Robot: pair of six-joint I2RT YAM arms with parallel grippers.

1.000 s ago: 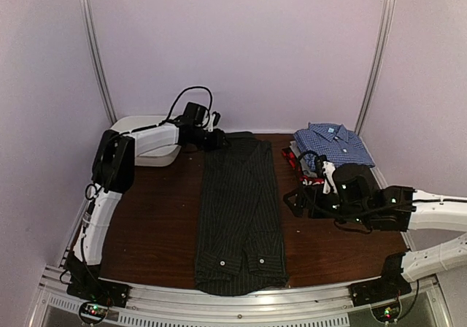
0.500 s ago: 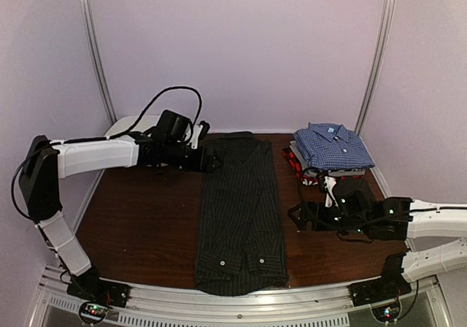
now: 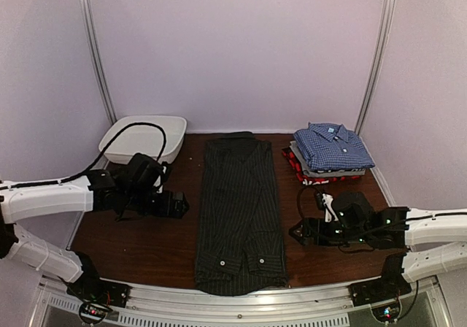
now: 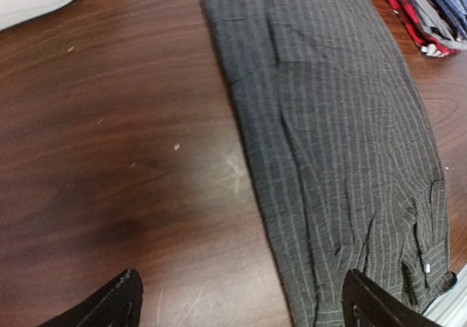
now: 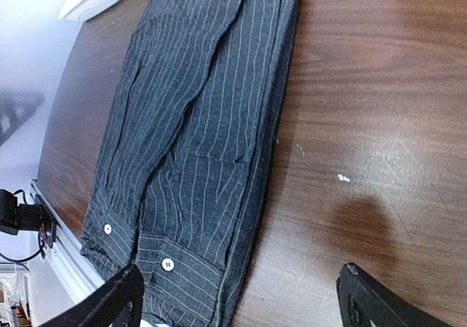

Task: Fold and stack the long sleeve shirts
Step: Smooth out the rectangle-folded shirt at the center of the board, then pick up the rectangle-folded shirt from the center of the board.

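no legible text, no readable labels, numbers

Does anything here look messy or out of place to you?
Nothing spilled or damaged. The red-black shirt pokes out leftward from beneath the blue checked shirt, so that pile isn't square. The pinstriped shirt reaches the near edge of the table.

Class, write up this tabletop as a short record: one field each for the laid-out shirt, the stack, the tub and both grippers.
Laid-out shirt: black pinstriped shirt, flat in a long strip, buttoned cuffs at near end
Stack: blue checked shirt on top, grey shirt and red-black shirt beneath, far right
Tub: white tub, far left
Left gripper: open, empty, left of the strip
Right gripper: open, empty, right of the strip
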